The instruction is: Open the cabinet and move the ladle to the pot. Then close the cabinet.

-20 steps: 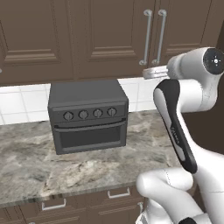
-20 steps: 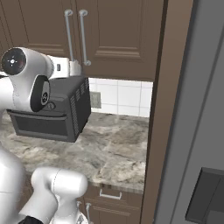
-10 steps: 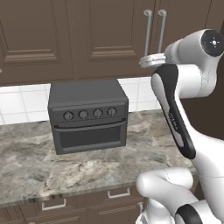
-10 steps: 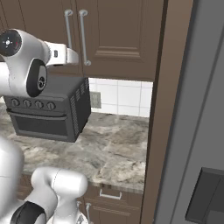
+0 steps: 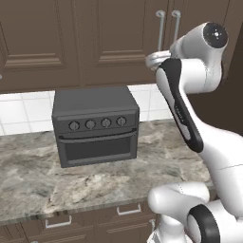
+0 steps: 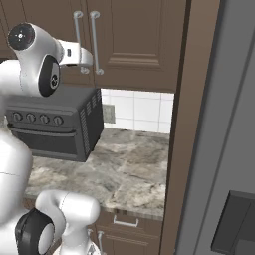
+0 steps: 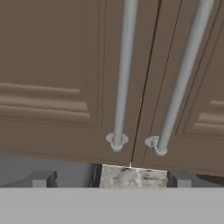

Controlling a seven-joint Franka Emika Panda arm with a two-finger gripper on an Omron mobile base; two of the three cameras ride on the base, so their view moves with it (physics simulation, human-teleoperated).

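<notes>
The cabinet [image 5: 118,38] is a dark brown wall unit, and both of its doors are shut. Its two long silver bar handles [image 5: 160,31] hang side by side; they also run down the hand view [image 7: 124,74] and appear in the right base view [image 6: 93,42]. My gripper [image 7: 111,180] is open, with its dark fingertips [image 7: 41,178] wide apart and nothing between them. It hovers just above and in front of the handles' lower ends [image 5: 154,60] [image 6: 88,61]. The ladle is hidden and the pot is out of view.
A dark grey toaster oven [image 5: 95,123] stands on the marble counter [image 5: 71,180] under the cabinet, left of my arm. There is white tile behind it. A tall brown panel [image 6: 177,149] and a grey appliance [image 6: 224,149] close off the right side. Drawers with small pulls [image 5: 128,209] sit below.
The arm has lifted the hand upward, from below the cabinet's bottom edge to the lower ends of the two handles. The jaws stayed open.
</notes>
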